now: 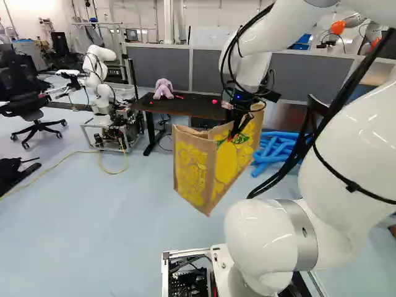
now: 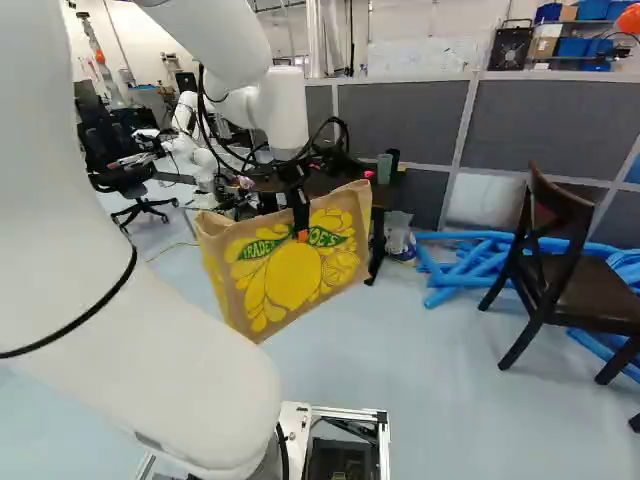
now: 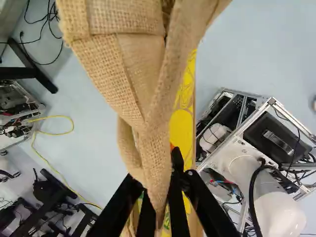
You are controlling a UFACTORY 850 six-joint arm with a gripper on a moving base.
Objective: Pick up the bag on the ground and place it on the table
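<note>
Burlap shopping bag point(image 1: 226, 162) is gripped by the pincer point(image 2: 302, 230), its cloth pinched between both fingers, and is suspended at a tilt above the floor point(image 1: 93, 216), on the near side of the dark-topped bench point(image 1: 197, 110). The lift appears to be done; what remains is the carry to the far side and the setting down. Since the bag is held only by a fold of cloth, swinging could be caused by a quick move, and slipping by a shallow pinch. If too little height is given, the bench's near edge could be struck by the bag's low corner. The plush toy point(image 1: 164, 89) on the left or the green cup point(image 2: 384, 168) on the right could be knocked by its broad sides.
</note>
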